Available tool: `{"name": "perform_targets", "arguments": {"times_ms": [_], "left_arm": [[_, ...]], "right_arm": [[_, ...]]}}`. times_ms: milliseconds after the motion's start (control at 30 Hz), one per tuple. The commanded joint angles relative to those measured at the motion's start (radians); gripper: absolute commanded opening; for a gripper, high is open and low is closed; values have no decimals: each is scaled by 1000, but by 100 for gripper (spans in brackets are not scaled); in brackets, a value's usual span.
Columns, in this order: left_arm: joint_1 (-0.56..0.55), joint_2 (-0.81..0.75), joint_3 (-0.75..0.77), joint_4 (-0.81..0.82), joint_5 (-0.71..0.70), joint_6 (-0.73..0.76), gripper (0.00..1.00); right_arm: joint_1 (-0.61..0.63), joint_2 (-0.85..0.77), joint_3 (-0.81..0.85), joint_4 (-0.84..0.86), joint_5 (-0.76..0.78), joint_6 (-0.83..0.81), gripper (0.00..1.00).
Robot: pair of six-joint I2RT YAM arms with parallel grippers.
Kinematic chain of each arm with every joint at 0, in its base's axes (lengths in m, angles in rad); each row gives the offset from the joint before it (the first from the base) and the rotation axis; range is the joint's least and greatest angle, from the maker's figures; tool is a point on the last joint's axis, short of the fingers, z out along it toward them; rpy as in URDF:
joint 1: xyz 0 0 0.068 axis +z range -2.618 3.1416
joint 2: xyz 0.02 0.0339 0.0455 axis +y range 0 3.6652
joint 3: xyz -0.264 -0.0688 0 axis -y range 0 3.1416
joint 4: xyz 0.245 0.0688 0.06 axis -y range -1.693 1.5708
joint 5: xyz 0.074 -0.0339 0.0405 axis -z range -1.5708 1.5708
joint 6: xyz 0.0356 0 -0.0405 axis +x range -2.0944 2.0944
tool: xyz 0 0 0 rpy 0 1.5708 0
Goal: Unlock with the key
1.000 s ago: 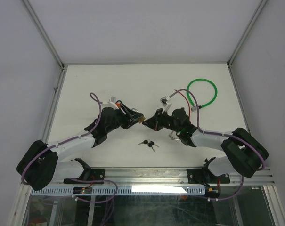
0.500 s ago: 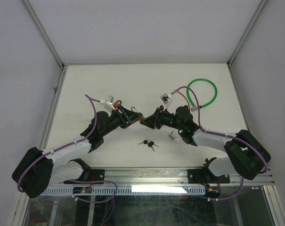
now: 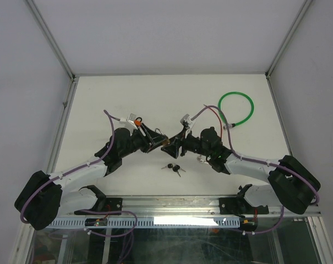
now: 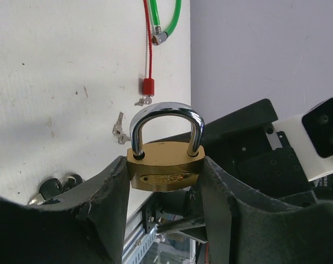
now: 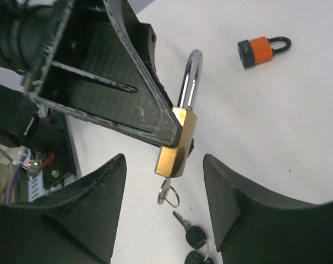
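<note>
My left gripper (image 4: 164,181) is shut on a brass padlock (image 4: 165,166), its pads pressing both sides of the body. The steel shackle (image 4: 166,113) points up and away, with both legs seated in the body. In the right wrist view the padlock (image 5: 178,144) hangs between my right gripper's (image 5: 163,184) open fingers, which touch nothing. A small silver key (image 5: 164,193) with a ring sticks out of the bottom of the lock. From above, the two grippers meet at the padlock (image 3: 167,142) over the table's middle.
Two black-headed keys (image 3: 174,168) lie on the table just below the grippers. An orange padlock (image 5: 258,49) lies farther off. A green cable loop (image 3: 236,108), a red cable lock (image 4: 148,85) and small loose keys (image 4: 119,128) lie to the right.
My right gripper has opened, let go of the key and drawn back a little. The key stays in the padlock. The left arm has shifted slightly, still holding the lock.
</note>
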Motion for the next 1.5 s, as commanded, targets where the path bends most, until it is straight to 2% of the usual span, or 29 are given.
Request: {"name": "perform_targets", "arguments": {"times_ms": [0, 300, 400, 433, 533, 600, 667, 833, 1167, 1467], "left_arm": [[11, -18, 72, 59, 36, -38, 0], [11, 21, 80, 53, 67, -44, 0], [10, 19, 82, 48, 71, -41, 1], [10, 14, 84, 40, 69, -39, 5], [20, -16, 98, -18, 49, -9, 26], [39, -46, 105, -63, 37, 7, 44], [61, -79, 107, -102, 24, 23, 52], [104, -126, 114, -187, 8, 62, 60], [127, -95, 119, -191, 74, 61, 60], [127, 12, 125, -51, 235, 0, 59]], "right_arm": [[12, 35, 31, 68, 76, -88, 59], [16, 52, 30, 153, 101, -88, 46], [15, 61, 38, 157, 88, -82, 33], [15, 61, 40, 155, 84, -81, 27], [15, 48, 27, 154, 81, -68, 7], [13, 30, 13, 155, 80, -53, 0], [9, 6, -6, 155, 73, -34, 0], [4, -44, -24, 150, 27, 6, 0], [4, -55, -30, 164, -5, 52, 0], [4, -7, -14, 161, -43, 64, 0]]}}
